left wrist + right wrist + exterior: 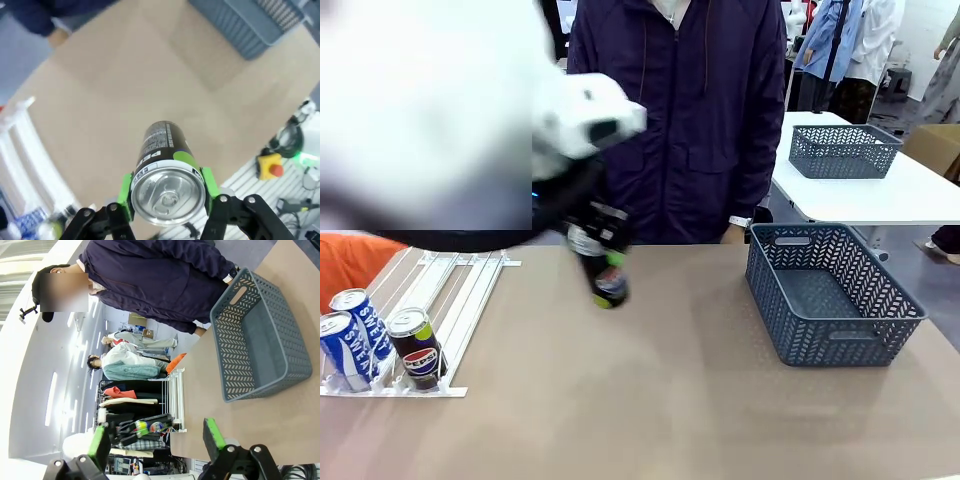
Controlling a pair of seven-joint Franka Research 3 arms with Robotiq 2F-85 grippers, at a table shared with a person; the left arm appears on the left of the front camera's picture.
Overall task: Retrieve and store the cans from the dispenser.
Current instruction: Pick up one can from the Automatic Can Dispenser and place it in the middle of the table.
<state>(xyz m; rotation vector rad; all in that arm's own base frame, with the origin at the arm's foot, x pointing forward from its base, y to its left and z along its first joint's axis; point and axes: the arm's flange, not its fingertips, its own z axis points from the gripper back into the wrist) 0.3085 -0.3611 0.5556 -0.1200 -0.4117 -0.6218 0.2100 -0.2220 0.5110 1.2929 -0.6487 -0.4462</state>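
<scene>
Left hand (166,189) pinching black Pepsi can (161,145) just below silver top; right hand (155,437) spread, empty.

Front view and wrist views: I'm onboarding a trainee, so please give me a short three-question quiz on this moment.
1. True or false: the left gripper is shut on a black Pepsi can above the table.
2. How many cans stand in the dispenser?
3. The near basket holds: A) nothing, B) one can, C) two cans.

Key: 1 true; 2 three (two blue, one Pepsi); 3 A.
</scene>
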